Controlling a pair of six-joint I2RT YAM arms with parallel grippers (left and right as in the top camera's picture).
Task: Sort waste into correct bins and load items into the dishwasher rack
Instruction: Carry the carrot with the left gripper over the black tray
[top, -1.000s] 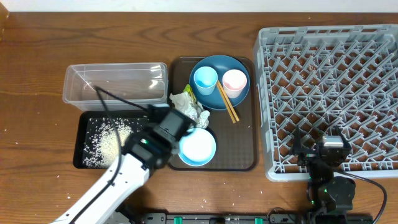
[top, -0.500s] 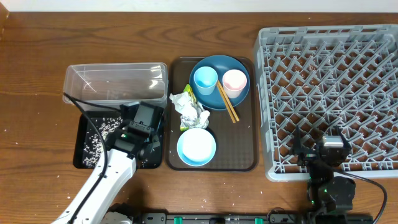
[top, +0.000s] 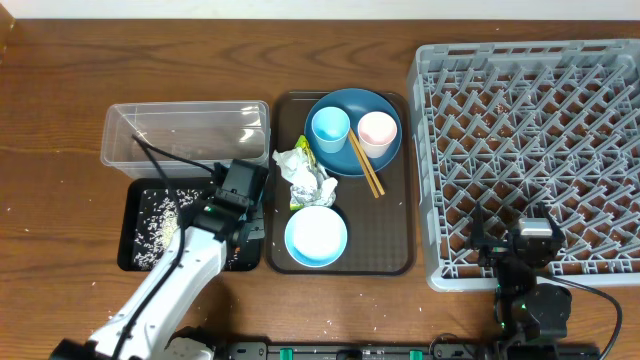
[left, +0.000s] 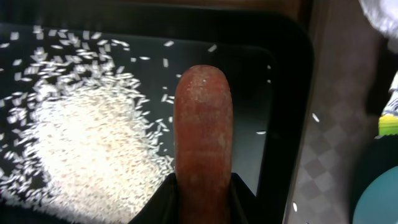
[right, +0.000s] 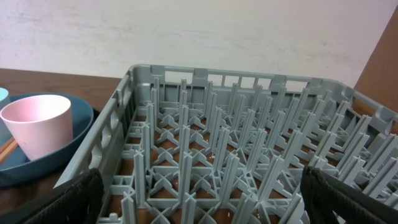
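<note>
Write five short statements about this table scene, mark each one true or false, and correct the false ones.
1. The left gripper is shut on the carrot. True.
2. The carrot hangs over the black tray, beside the rice. True.
3. The right gripper, over the near edge of the rack, is open. True.
4. The pink cup stands in the rack. False: it stands in the dark blue dish.
5. The tissue lies in the black tray. False: it lies on the brown serving tray.
</note>
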